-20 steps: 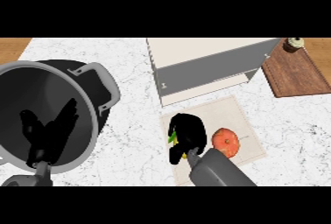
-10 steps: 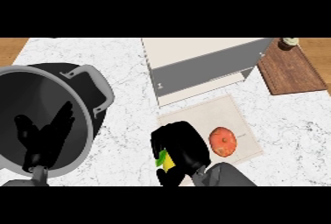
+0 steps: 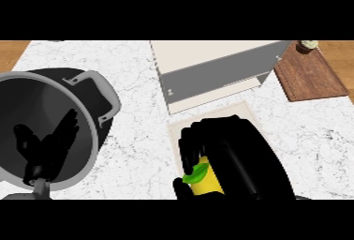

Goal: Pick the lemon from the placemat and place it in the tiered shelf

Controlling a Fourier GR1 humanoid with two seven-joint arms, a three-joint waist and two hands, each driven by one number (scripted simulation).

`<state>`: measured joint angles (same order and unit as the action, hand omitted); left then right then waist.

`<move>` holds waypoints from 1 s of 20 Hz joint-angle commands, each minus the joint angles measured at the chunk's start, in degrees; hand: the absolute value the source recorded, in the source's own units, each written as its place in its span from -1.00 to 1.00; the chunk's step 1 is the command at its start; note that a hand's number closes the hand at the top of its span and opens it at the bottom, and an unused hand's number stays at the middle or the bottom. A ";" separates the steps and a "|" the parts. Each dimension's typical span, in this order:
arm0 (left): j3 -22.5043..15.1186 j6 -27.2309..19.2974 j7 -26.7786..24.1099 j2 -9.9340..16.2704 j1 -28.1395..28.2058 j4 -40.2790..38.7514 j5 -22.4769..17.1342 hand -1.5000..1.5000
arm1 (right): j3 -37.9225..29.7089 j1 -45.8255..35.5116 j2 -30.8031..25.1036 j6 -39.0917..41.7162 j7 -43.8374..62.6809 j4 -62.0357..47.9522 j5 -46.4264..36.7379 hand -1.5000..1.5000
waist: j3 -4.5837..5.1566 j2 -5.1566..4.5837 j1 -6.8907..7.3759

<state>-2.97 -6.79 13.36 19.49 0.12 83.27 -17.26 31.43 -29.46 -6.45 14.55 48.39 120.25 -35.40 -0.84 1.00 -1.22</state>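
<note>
Covering most of the view, the white marbled counter [image 3: 131, 136] carries everything here. A large dark pot [image 3: 83, 101] sits at its left edge, near the front. My left hand [image 3: 43, 150] shows over the pot's opening, fingers straight and spread, holding nothing. The tiered shelf [image 3: 214, 70] stands at the counter's back edge, right of centre, its pale top and grey lower level visible. A brown wooden board [image 3: 307, 77] lies in the back right corner, just beside the shelf; a small round item rests near its far corner, too small to identify. The pale placemat [image 3: 207, 118] lies in front of the shelf, near the counter's front edge, mostly covered by my right hand [image 3: 232, 150]. That hand is curled round the lemon [image 3: 205, 182], grasping it. The lemon, yellow with a green patch, shows at the hand's left side, over the placemat's front left area. I cannot tell whether it touches the mat.
</note>
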 commanded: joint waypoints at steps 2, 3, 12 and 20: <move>-1.14 -0.85 3.03 -1.45 -0.22 -2.55 0.79 0.00 | -9.08 -8.44 1.95 7.38 11.53 7.96 3.79 1.00 | 0.91 -0.71 0.49; -2.28 -0.69 1.12 -3.31 -0.91 -5.53 1.48 0.00 | -11.61 -9.20 0.45 9.14 11.93 9.17 5.70 1.00 | 0.94 -0.82 -0.10; -1.14 0.61 0.80 -2.23 0.09 -4.08 1.95 0.00 | -29.38 -28.20 -3.78 11.82 15.25 -4.21 14.91 1.00 | 0.95 -0.80 0.99; -0.52 0.77 3.51 -2.32 -2.88 -4.40 1.90 0.00 | -37.23 -40.18 -11.27 12.17 5.58 -25.14 16.53 1.00 | 0.92 -1.20 1.58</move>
<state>-2.93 -6.03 13.88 18.04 -1.58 83.01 -15.30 -2.89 -64.30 -14.50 23.80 53.71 102.76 -20.28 -0.66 0.44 0.52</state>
